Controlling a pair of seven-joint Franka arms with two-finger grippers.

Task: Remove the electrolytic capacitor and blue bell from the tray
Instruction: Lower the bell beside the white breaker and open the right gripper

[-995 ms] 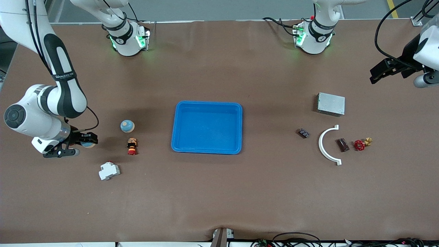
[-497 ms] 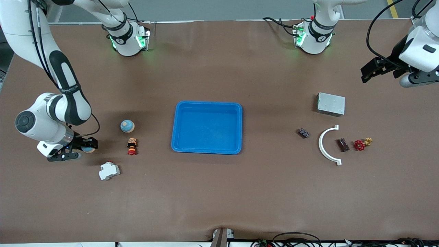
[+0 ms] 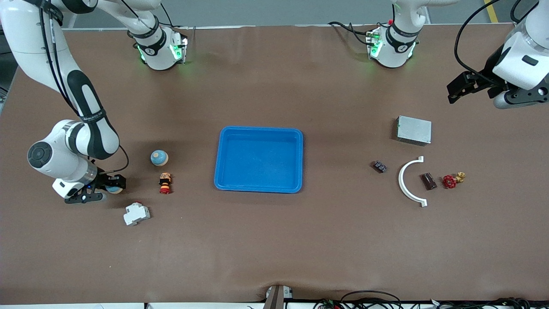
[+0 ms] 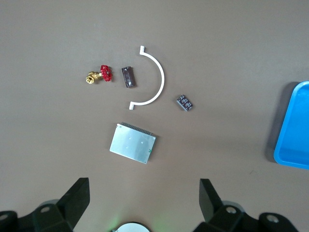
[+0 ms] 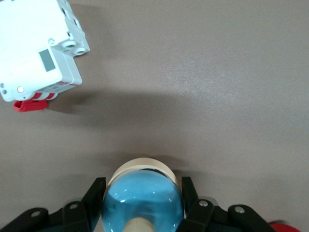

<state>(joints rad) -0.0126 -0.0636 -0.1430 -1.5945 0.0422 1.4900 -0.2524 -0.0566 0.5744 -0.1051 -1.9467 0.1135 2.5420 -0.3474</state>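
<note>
Right pincer (image 3: 112, 185) clamped on rounded blue bell (image 5: 143, 199) low over brown worktop (image 3: 274, 240), well clear of empty bright blue plastic tray (image 3: 258, 187); left pincer (image 4: 145, 193) agape, waiting; bell may roll into white breaker block (image 5: 38, 53) on release.

The right gripper (image 5: 143, 203) has its black fingers (image 5: 94, 193) clamped on either side of a blue bell (image 5: 143, 199) with a cream rim. Ahead of the jaws and off to one side, a white circuit breaker (image 5: 38, 53) with a red tab lies on the brown table (image 5: 203, 87).
</note>
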